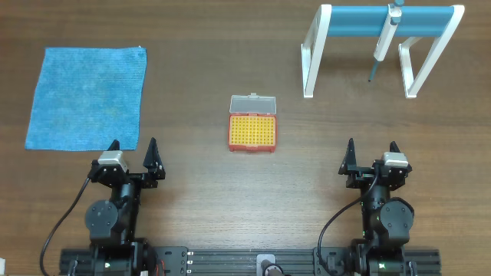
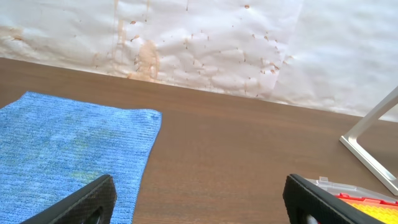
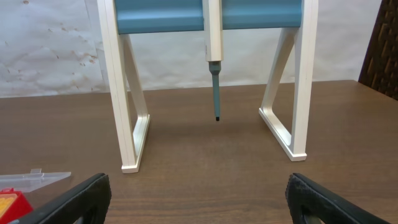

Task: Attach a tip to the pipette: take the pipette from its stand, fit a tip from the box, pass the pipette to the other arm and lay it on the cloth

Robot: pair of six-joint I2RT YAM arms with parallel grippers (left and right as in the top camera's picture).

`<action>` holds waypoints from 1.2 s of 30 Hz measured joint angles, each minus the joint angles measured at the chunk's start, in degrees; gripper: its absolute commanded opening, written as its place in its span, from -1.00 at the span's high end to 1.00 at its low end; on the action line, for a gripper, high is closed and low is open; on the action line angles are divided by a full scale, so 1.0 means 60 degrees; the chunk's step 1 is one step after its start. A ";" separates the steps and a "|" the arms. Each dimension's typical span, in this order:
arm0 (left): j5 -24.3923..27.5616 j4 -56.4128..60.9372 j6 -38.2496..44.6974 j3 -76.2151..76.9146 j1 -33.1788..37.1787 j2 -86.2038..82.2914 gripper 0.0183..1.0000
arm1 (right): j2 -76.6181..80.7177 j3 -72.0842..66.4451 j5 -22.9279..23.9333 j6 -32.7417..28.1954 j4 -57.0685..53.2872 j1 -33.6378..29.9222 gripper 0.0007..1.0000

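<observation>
Pipette (image 1: 381, 42) hangs on stand (image 1: 387, 21); right gripper (image 1: 372, 147) wide open, well short. Approach square, clamp upper body, probably lift straight up; hook seating unclear.

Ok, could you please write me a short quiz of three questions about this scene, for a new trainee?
1. True or false: the pipette hangs on the stand.
2. The tip box stands: A) open, B) shut, C) upside down.
3. Fill in: the blue cloth lies in front of the ___ arm.
Key: 1 true; 2 A; 3 left.
</observation>
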 measured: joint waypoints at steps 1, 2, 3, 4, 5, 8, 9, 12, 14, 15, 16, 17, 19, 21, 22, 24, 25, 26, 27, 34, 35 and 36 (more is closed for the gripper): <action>0.0000 0.0000 0.0000 0.0000 0.0000 0.0000 -0.74 | 0.0000 0.0000 0.0000 0.0000 0.0000 0.0000 -0.82; -0.0007 0.0000 0.0000 0.0000 -0.0025 0.0000 -0.74 | 0.0000 0.0000 -0.0080 -0.0273 -0.0007 0.0025 -0.85; -0.0011 0.0000 0.0000 0.0000 -0.0171 0.0000 -0.74 | 0.0000 0.0000 -0.0127 -0.0426 -0.0011 0.0058 -0.82; -0.0011 0.0000 0.0000 0.0000 -0.0251 0.0000 -0.74 | 0.0000 0.0000 -0.0189 -0.0597 -0.0011 0.0076 -0.82; -0.0015 0.0000 0.0000 0.0000 -0.0251 0.0000 -0.74 | 0.0000 0.0000 -0.0215 -0.0718 -0.0015 0.0076 -0.82; -0.0011 0.0000 0.0000 0.0000 -0.0251 0.0000 -0.74 | 0.0000 0.0000 -0.0219 -0.0787 -0.0015 0.0076 -0.83; -0.0011 0.0000 0.0000 0.0000 -0.0251 0.0000 -0.74 | 0.0000 0.0000 -0.0215 -0.0805 -0.0015 0.0076 -0.82; -0.0011 0.0000 0.0000 0.0000 -0.0251 0.0000 -0.74 | 0.0000 0.0000 -0.0215 -0.0856 -0.0015 0.0076 -0.82; -0.0011 0.0000 0.0000 0.0000 -0.0251 0.0000 -0.74 | 0.0000 0.0000 -0.0215 -0.0860 -0.0015 0.0076 -0.83; -0.0011 0.0000 0.0000 0.0000 -0.0251 0.0000 -0.74 | 0.0000 0.0000 -0.0215 -0.0860 -0.0015 0.0076 -0.82; -0.0011 0.0000 0.0000 0.0000 -0.0251 0.0000 -0.74 | 0.0000 0.0000 -0.0215 -0.0860 -0.0015 0.0076 -0.82; -0.0011 0.0000 0.0000 0.0000 -0.0251 0.0000 -0.74 | 0.0000 0.0000 -0.0215 -0.0860 -0.0015 0.0076 -0.82; -0.0011 0.0000 0.0000 0.0000 -0.0251 0.0000 -0.74 | 0.0000 0.0000 -0.0215 -0.0860 -0.0015 0.0076 -0.82; -0.0011 0.0000 0.0000 0.0000 -0.0251 0.0000 -0.74 | 0.0000 0.0000 -0.0215 -0.0860 -0.0015 0.0076 -0.82; -0.0011 0.0000 0.0000 0.0000 -0.0251 0.0000 -0.74 | 0.0000 0.0000 -0.0215 -0.0860 -0.0015 0.0076 -0.83; -0.0011 0.0000 0.0000 0.0000 -0.0251 0.0000 -0.74 | 0.0000 0.0000 -0.0219 -0.0860 -0.0015 0.0076 -0.82; -0.0011 0.0000 0.0000 0.0000 -0.0251 0.0000 -0.74 | 0.0000 0.0000 -0.0219 -0.0860 -0.0015 0.0076 -0.82; -0.0011 0.0000 0.0000 0.0000 -0.0251 0.0000 -0.74 | 0.0000 0.0000 -0.0215 -0.0860 -0.0015 0.0076 -0.82; -0.0011 0.0000 0.0000 0.0000 -0.0251 0.0000 -0.74 | 0.0000 0.0000 -0.0219 -0.0860 -0.0015 0.0076 -0.82; -0.0015 0.0000 0.0000 0.0000 -0.0251 0.0000 -0.74 | 0.0149 0.0000 -0.0284 -0.0860 -0.0007 0.0073 -0.83; -0.0011 0.0000 0.0000 0.0000 -0.0251 0.0000 -0.74 | 0.0423 0.0000 -0.0284 -0.0856 0.0153 0.0073 -0.83; -0.0011 0.0000 0.0000 0.0000 -0.0251 -0.0007 -0.74 | 0.1042 0.0036 -0.0288 -0.0856 0.0674 0.0073 -0.83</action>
